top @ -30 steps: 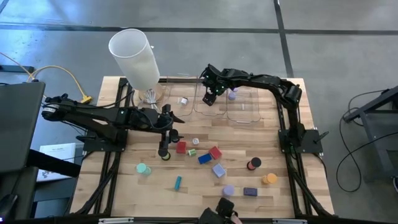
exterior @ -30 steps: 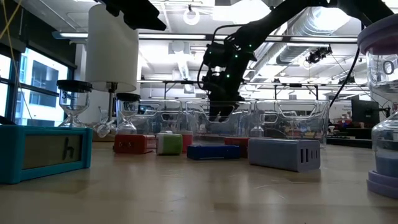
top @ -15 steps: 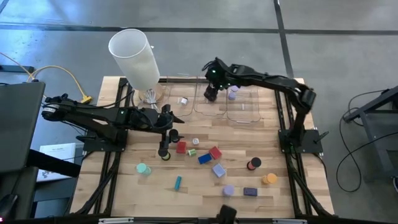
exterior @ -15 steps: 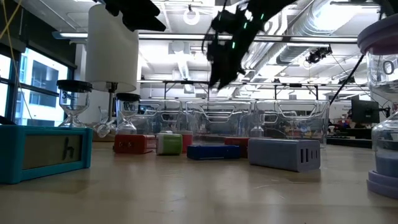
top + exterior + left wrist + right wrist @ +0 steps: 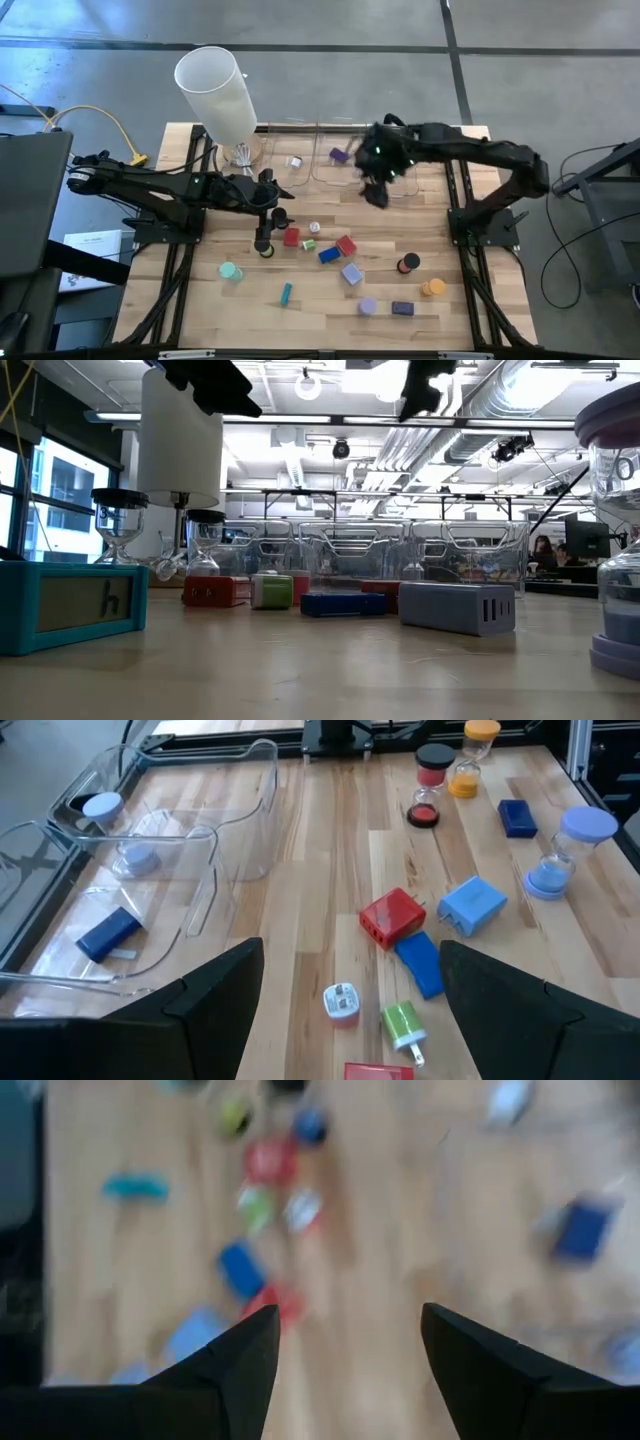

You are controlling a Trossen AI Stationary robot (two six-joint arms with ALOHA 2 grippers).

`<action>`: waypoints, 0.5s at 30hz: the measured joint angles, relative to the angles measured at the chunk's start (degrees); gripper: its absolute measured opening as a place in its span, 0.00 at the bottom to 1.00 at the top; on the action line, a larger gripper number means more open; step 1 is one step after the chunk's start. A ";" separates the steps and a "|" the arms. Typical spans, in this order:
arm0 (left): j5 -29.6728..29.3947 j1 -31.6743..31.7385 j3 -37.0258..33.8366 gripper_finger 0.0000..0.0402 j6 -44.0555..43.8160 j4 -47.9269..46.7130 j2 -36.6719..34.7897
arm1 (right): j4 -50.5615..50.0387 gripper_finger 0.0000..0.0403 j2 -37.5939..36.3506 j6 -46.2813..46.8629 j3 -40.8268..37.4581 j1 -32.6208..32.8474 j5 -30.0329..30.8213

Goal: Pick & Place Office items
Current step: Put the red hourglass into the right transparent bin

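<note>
Right gripper (image 5: 376,190): we saw it raised above the surface (image 5: 460,310), fingers spread, nothing between them.
Left gripper (image 5: 265,240): we found it high over the surface, fingers spread and empty.
Office items (image 5: 345,250): we saw most of them scattered ahead of the left gripper; the red block (image 5: 291,237) lay just beside it.
Clear bins (image 5: 395,170): under the right gripper; one purple block (image 5: 338,155) lay inside, beside it.
</note>
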 joint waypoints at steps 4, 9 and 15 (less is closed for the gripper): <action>0.00 0.00 0.00 0.73 0.02 -0.08 0.00 | -8.29 0.56 0.02 7.25 -2.98 5.73 0.06; -0.02 0.00 0.00 0.73 0.02 -0.10 0.00 | -9.87 0.56 -0.11 17.51 -9.61 12.28 2.47; -0.04 0.00 0.00 0.73 1.72 -0.12 0.00 | -8.91 0.57 -0.09 21.32 -16.12 17.24 5.05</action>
